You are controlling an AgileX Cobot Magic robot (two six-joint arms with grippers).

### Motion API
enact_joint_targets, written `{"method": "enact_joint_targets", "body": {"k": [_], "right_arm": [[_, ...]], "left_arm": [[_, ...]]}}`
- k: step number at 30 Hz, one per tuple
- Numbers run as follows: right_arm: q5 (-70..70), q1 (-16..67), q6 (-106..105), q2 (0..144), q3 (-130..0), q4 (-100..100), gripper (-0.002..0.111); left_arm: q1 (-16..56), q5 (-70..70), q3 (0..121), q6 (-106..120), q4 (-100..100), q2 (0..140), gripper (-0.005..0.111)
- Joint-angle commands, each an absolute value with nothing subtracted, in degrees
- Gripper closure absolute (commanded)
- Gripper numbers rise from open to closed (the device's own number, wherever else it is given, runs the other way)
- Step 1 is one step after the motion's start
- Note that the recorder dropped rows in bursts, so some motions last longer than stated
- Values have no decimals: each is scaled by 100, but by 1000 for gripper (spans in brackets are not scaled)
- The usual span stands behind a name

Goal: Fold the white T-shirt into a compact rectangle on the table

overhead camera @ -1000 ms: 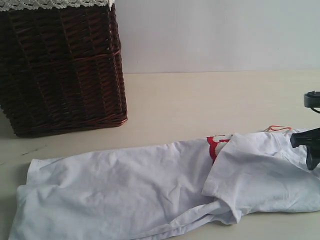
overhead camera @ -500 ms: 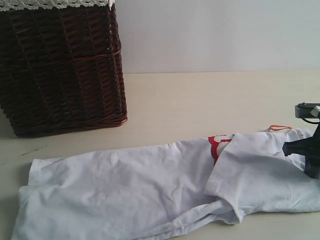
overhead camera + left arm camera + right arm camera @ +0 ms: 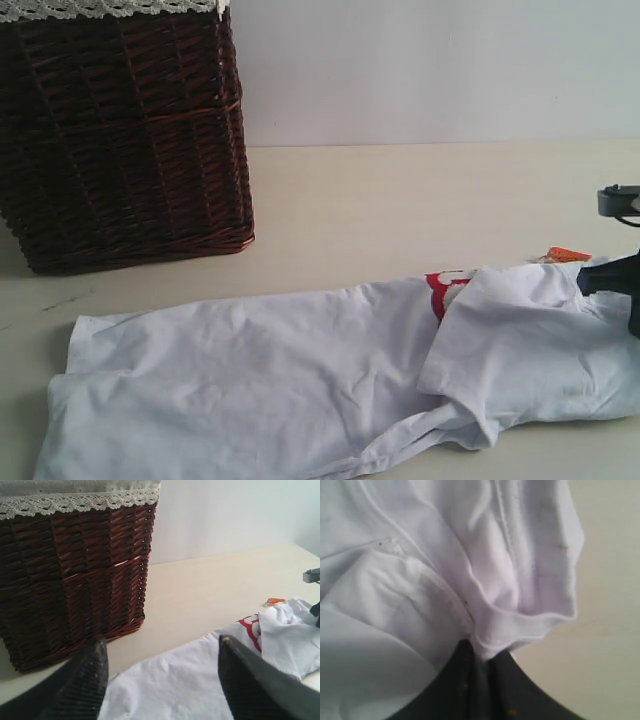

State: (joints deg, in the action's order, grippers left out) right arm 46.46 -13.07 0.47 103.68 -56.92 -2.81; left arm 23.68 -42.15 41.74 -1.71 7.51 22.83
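Observation:
The white T-shirt [image 3: 260, 380] lies stretched across the near part of the table [image 3: 400, 200], with one sleeve folded over its right part. A bit of red lettering [image 3: 440, 285] and the orange tag [image 3: 568, 254] show at the fold. My right gripper [image 3: 590, 282] sits at the shirt's right end. In the right wrist view it [image 3: 482, 655] is shut on a bunched hem of the T-shirt [image 3: 470, 555]. My left gripper [image 3: 161, 642] hovers open over the shirt's other part [image 3: 175, 690], holding nothing. It is out of the exterior view.
A tall dark brown wicker basket [image 3: 120, 130] with a lace-trimmed lining stands at the back left, close behind the shirt's left end. A white wall rises behind the table. Bare tabletop lies between basket and shirt [image 3: 200, 595].
My right gripper has shut on the shirt's right edge. The whole shirt has slid a little to the right. The left gripper has not changed.

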Motion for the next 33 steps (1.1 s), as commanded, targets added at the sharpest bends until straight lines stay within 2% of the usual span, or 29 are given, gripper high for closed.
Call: {"method": "enact_joint_targets", "body": {"k": [1,6,17,26,33], "right_arm": [[4646,-1284,0,9785,-5778,-306,108],[4848,-643,0,9255,-6076,-318,108],[5547,1831,704,8795,-7309,-322,108],[4848,4008,972,9200,-7579,153,108],[3860,4784,1210,10333,-7952,162,108]], "left_arm": [[2403,-4277,4153,-205,877,2262,45],[2403,-4351,4153,-175,968,2262,45],[2403,-4394,4153,-175,982,2262,45],[2403,-4442,4153,-175,993,2262,45],[2403,-4442,4153,-175,993,2262,45]]}}
